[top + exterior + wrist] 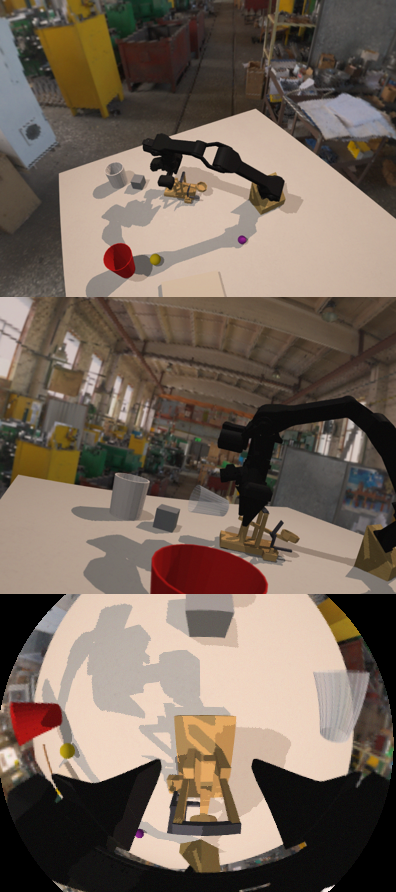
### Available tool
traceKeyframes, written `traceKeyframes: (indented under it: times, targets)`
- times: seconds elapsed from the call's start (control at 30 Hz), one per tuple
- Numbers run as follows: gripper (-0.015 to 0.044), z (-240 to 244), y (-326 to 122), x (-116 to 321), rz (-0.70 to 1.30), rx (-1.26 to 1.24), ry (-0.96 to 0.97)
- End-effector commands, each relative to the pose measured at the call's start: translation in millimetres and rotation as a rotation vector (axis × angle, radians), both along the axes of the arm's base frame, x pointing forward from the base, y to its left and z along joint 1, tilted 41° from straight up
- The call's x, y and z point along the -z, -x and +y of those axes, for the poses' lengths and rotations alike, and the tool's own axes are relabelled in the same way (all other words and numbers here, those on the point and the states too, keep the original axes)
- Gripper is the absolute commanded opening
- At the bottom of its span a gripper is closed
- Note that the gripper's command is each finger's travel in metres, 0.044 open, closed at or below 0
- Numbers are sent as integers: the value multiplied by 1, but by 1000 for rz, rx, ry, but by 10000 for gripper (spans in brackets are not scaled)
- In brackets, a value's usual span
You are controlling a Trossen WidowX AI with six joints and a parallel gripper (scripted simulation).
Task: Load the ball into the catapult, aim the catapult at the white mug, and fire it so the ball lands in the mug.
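In the top view, the catapult (174, 192) (237, 543) (205, 729) stands upright with its scoop (202, 186) (290, 536) (202, 817) toward three o'clock and its front toward about nine. The white mug (119, 179) (128, 498) is upright near ten o'clock from it, the grey block (138, 182) (166, 518) (210, 616) between them. The gripper (172, 183) (244, 519) (206, 764) has its fingers wide apart, one on each side of the frame, and grips nothing.

The step in hand looks like letting go after setting the aim. Rising straight up, fingers kept spread, should spare the uprights; a sideways brush could swing the heading off the mug. Check the line before loading, since the front may point a touch low of it.

No ball shows in the scoop. The yellow ball (155, 259) (67, 750) lies toward seven o'clock, the purple ball (242, 239) (140, 833) toward four (which one is meant, I cannot tell). Whichever it is, grip it centrally and lower it gently into the scoop, well clear of the trigger.
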State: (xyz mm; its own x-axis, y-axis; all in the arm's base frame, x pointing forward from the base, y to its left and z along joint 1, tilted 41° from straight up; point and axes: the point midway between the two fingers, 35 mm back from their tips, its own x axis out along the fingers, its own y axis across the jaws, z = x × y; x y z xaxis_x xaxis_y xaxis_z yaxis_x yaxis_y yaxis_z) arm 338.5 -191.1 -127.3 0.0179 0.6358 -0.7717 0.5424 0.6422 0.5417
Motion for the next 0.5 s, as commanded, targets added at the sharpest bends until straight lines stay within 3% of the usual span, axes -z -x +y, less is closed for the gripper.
traceKeyframes:
  times: [0.0, 0.47]
  targets:
    - [440, 5, 1, 6, 4, 7, -6]
    - [440, 21, 1, 23, 4, 7, -8]
